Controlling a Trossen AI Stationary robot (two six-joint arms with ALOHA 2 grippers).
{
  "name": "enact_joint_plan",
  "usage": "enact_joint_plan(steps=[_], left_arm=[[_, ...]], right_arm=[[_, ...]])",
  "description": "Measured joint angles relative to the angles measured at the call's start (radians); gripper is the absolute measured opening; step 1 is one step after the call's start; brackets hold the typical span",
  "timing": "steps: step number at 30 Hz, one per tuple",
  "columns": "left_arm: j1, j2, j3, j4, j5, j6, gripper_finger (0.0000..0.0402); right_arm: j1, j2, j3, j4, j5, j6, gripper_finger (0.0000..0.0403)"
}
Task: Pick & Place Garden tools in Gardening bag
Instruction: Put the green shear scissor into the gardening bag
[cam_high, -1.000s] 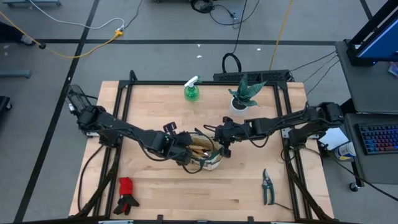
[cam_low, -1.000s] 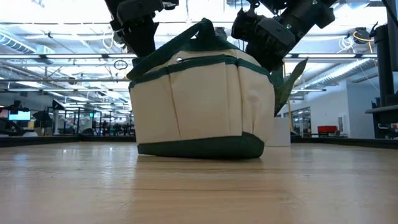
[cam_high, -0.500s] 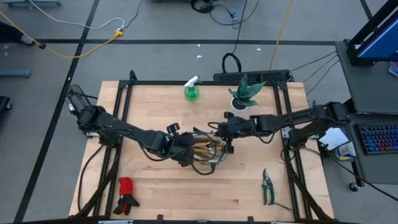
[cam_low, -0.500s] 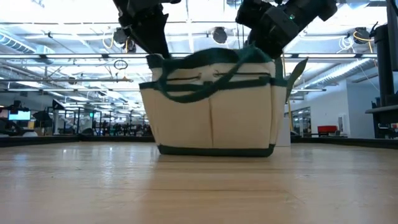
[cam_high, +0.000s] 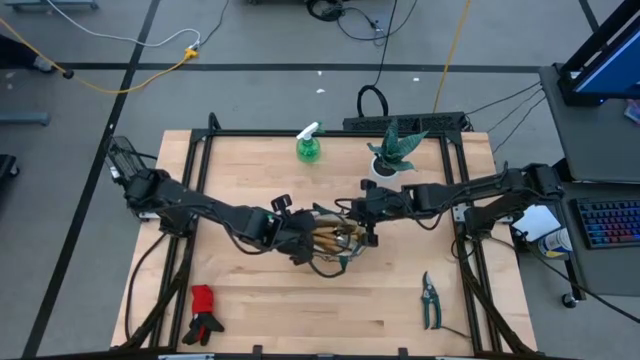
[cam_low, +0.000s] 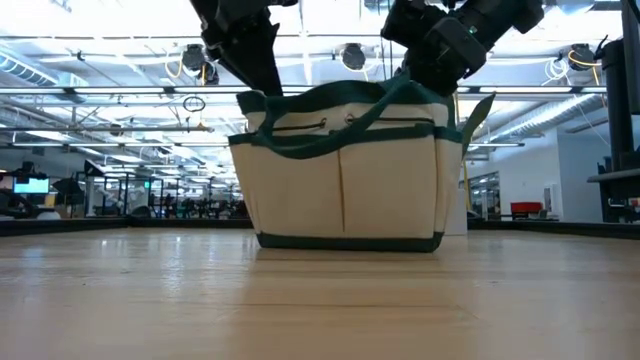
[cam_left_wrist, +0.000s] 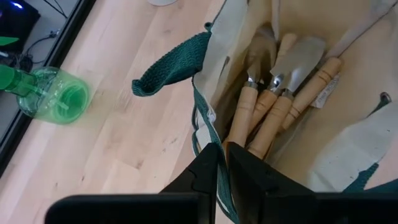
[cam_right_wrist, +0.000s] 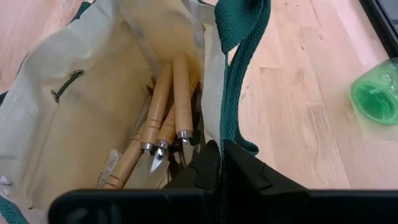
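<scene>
The gardening bag (cam_high: 330, 247), beige with green trim, stands upright on its base mid-table, mouth up. Several wooden-handled garden tools (cam_left_wrist: 273, 106) lie inside it, also seen in the right wrist view (cam_right_wrist: 166, 115). My left gripper (cam_high: 300, 240) is shut on the bag's left rim and my right gripper (cam_high: 362, 228) on its right rim. In the low view the left gripper (cam_low: 255, 75) and right gripper (cam_low: 435, 70) meet the bag (cam_low: 345, 175) from above. One green loop handle (cam_low: 300, 150) droops across the bag's front. My left gripper pinches the bag's green-edged rim (cam_left_wrist: 210, 138) between its two fingers, slanting down from the table's left. The bag stands on the table under the hold. My right gripper pinches the opposite rim (cam_right_wrist: 214, 135) beside the root of a green handle strap (cam_right_wrist: 239, 93), slanting down from the right.
The green spray bottle (cam_high: 309, 145) stands near the far edge, with the spiky plant in its white pot (cam_high: 393, 150) to its right. Pruning shears (cam_high: 430, 298) lie near right. Red-and-black gloves (cam_high: 203, 312) lie near left. Bare wood lies along the near edge.
The bag leaned with a rounded top a second ago. It now stands upright and squared, its mouth spread between both grippers, a little farther toward the table's right. One loop handle has dropped across its front. My right gripper has risen a little and rolled.
</scene>
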Motion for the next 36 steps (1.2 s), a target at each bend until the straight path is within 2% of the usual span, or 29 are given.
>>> enact_joint_plan(steps=[4, 13, 17, 22, 29, 36], left_arm=[[0.012, 0.000, 0.000, 0.000, 0.000, 0.000, 0.0042], [0.023, 0.000, 0.000, 0.000, 0.000, -0.003, 0.0042], [0.023, 0.000, 0.000, 0.001, 0.000, -0.003, 0.0042], [0.023, 0.000, 0.000, 0.008, 0.000, 0.008, 0.0042], [0.023, 0.000, 0.000, 0.038, -0.001, 0.021, 0.0042], [0.023, 0.000, 0.000, 0.068, 0.000, 0.043, 0.0042]], right_arm=[[0.000, 0.000, 0.000, 0.000, 0.003, 0.023, 0.0038], [0.002, 0.000, 0.001, -0.001, 0.003, 0.020, 0.0129], [0.002, -0.016, 0.001, -0.006, 0.003, 0.023, 0.0153], [0.002, -0.043, 0.001, -0.011, 0.004, 0.027, 0.0161], [0.003, -0.105, 0.002, -0.039, 0.003, 0.032, 0.0152], [0.023, -0.157, 0.002, -0.116, 0.003, 0.106, 0.0147]])
